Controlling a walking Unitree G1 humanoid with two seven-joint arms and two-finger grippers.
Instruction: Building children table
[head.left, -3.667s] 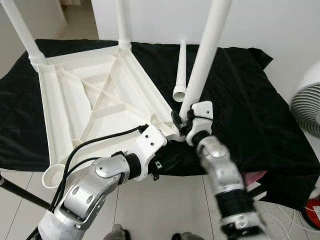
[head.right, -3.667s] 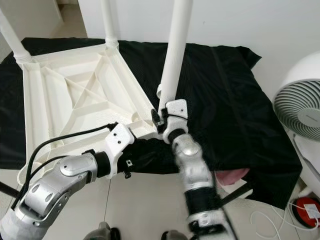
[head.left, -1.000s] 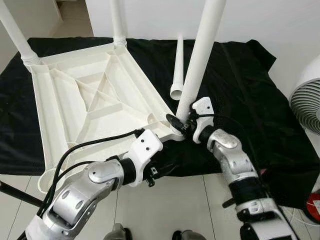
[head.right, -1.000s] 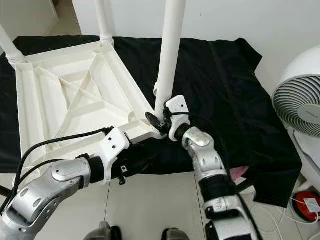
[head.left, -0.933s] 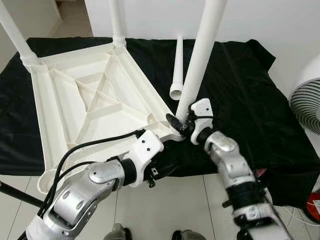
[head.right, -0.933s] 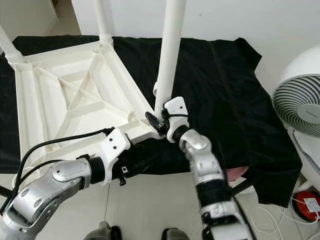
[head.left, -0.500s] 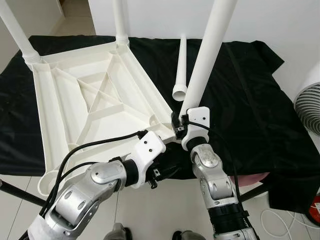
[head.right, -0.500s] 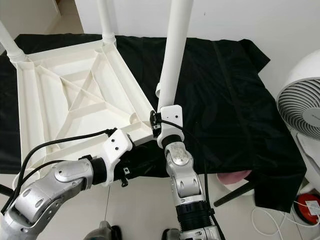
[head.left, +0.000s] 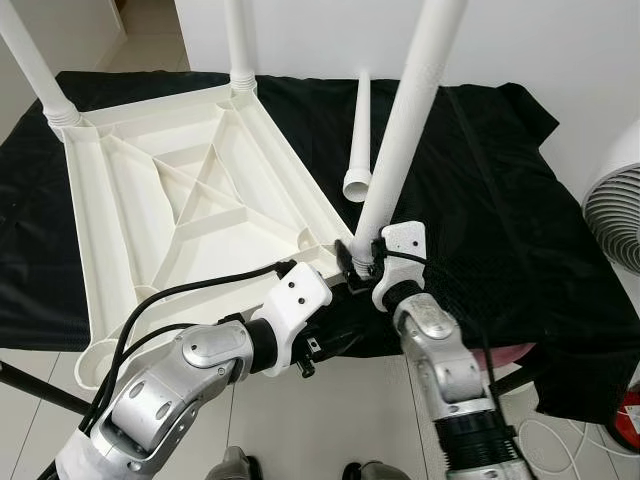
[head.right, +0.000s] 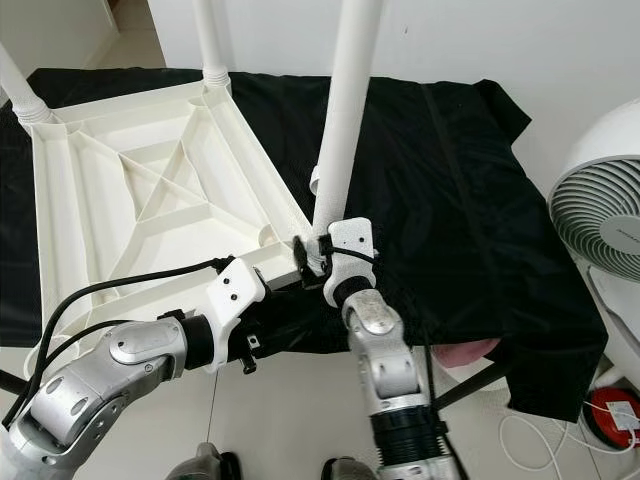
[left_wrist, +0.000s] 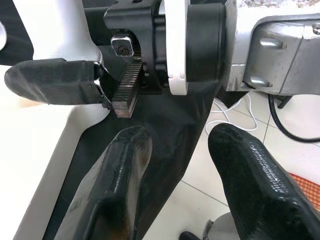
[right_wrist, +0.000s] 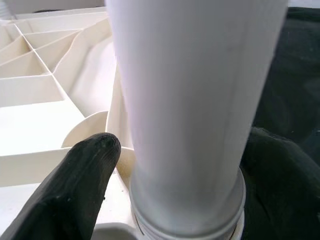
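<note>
The inverted table top (head.left: 190, 200) is lying underside up on a black cloth (head.left: 480, 170), with two legs already standing in its far corner sockets. The third leg (head.left: 405, 120) is standing in the near right corner socket (right_wrist: 187, 220), its long axis rising almost upright and tilting slightly toward the robot's right.

The right gripper (head.left: 360, 262) is working at the foot of this leg, directly against the socket. In the right wrist view its two black fingers (right_wrist: 70, 185) are sitting on either side of the white tube, one close beside the collar and the other behind it on the far side. The jaws are spread a little wider than the leg; they are open around it, with a gap between the left finger and the leg.

The left gripper (left_wrist: 180, 185) is hovering just beside the same corner, below and to the left of it over the cloth edge. Its fingers are parted moderately and are holding nothing.

A fourth leg (head.left: 360, 140) is lying loose on the cloth beyond the socket, its long axis running away from the robot. The near left corner socket (head.left: 100, 355) is standing empty. The right arm is nearer to the loose leg.
</note>
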